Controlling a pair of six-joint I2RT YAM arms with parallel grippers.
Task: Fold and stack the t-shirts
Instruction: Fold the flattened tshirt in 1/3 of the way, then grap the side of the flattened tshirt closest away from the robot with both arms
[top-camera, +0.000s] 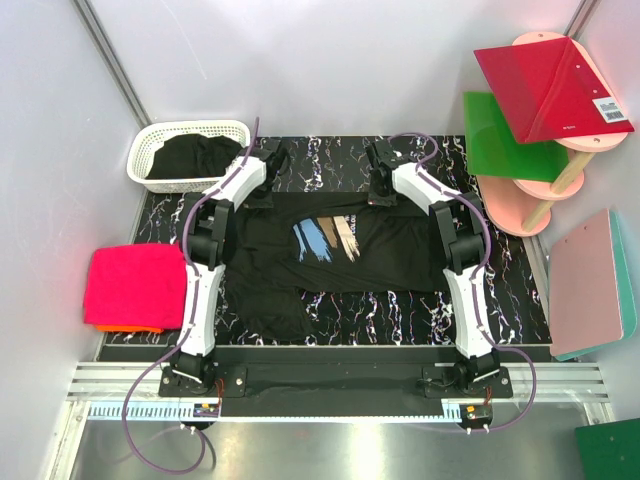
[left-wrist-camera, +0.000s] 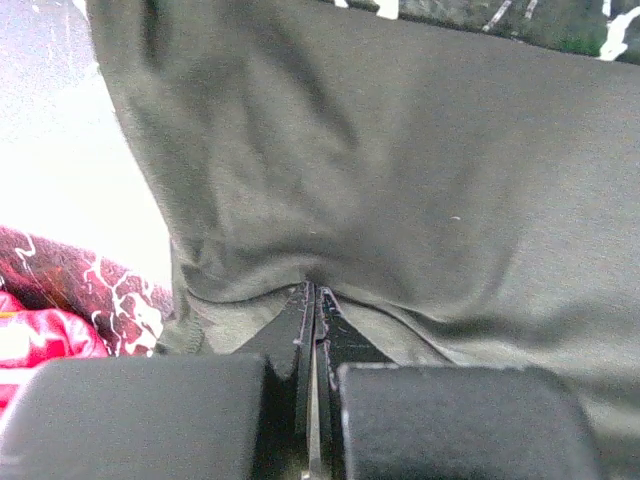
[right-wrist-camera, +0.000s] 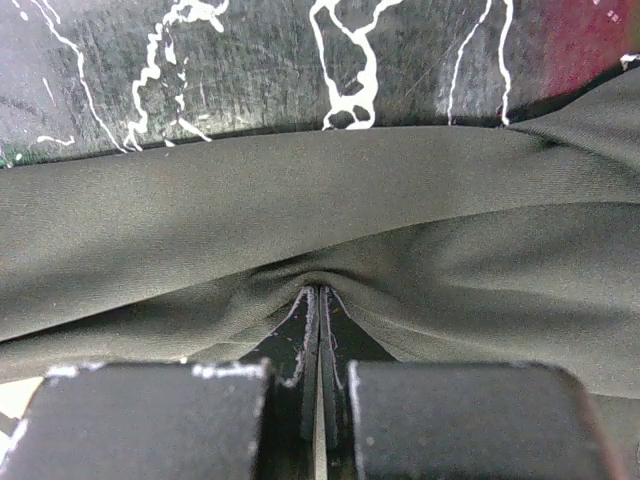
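A black t-shirt with a blue, tan and white brushstroke print lies spread on the dark marbled table. My left gripper is shut on its far left edge; the pinched cloth shows in the left wrist view. My right gripper is shut on its far right edge, with the cloth bunched at the fingertips in the right wrist view. A folded hot-pink t-shirt lies on an orange one at the left. Another black t-shirt fills the white basket.
Red, green and pink flat boards stand on and beside a pink rack at the right. Grey walls close in the left and back. A metal rail runs along the near edge.
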